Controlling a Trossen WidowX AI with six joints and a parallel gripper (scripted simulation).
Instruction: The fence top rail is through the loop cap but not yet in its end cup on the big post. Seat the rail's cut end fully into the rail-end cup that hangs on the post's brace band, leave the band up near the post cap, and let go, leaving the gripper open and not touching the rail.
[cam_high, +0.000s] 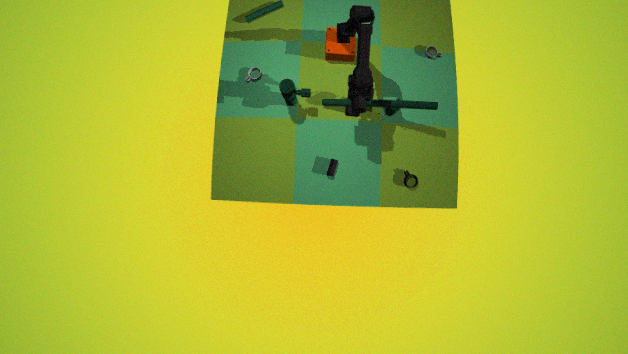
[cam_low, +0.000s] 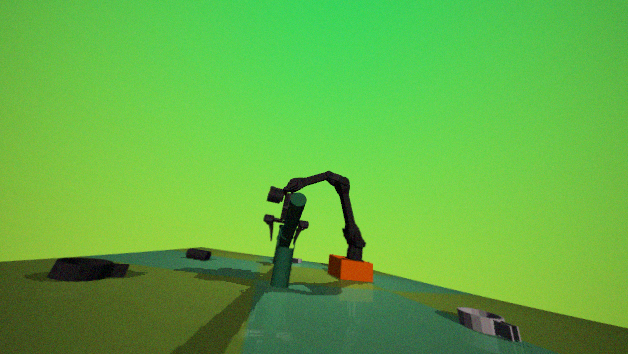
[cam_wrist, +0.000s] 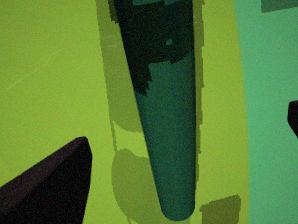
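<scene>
Checkered mat (cam_high: 252, 160) (cam_low: 150, 310) — dark ring (cam_high: 411, 180) (cam_low: 82, 269) near edge

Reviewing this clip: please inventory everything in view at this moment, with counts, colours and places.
rail: one, dark green, beneath the pincer, its near end short of the cup
big post: one, dark green, left of the rail in the top view
cup: one, dark green, on the big post's side facing the rail
small post: one, green, under the rail
bar: one, green, top view's upper left corner
pale rings: two, grey, mat's left and right sides
dark ring: one, black, lower right
small block: one, dark, lower middle
base box: one, orange, under the arm
arm: one, black
pincer: one, black, open, astride the rail
</scene>
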